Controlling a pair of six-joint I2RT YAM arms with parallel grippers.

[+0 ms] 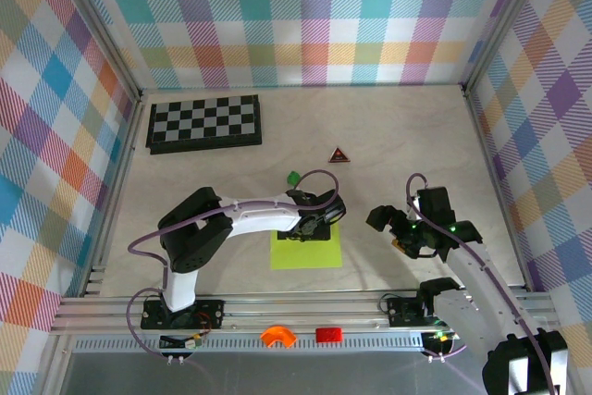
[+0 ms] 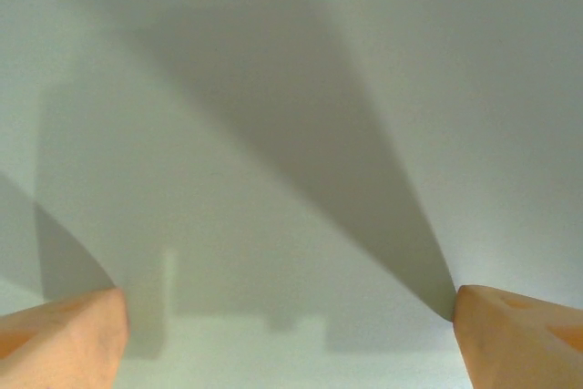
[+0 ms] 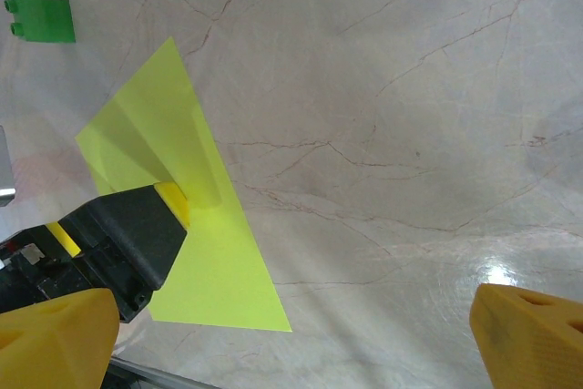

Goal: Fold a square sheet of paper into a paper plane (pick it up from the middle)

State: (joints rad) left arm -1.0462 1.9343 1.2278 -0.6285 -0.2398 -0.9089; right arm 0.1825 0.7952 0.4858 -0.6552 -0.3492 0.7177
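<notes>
A lime yellow-green sheet of paper lies on the marble table near the front middle. My left gripper is down over its far half, open, and hides that part from above. In the left wrist view the pale paper spans the frame, with both orange fingertips wide apart at the bottom corners. From the right wrist the paper lies flat beside the left gripper's yellow finger. My right gripper hovers to the right of the sheet, open and holding nothing, its yellow fingertips far apart.
A chessboard lies at the back left. A small red triangle and a dark green block sit behind the paper. An orange piece and a red piece rest on the front rail. Plaid walls enclose three sides.
</notes>
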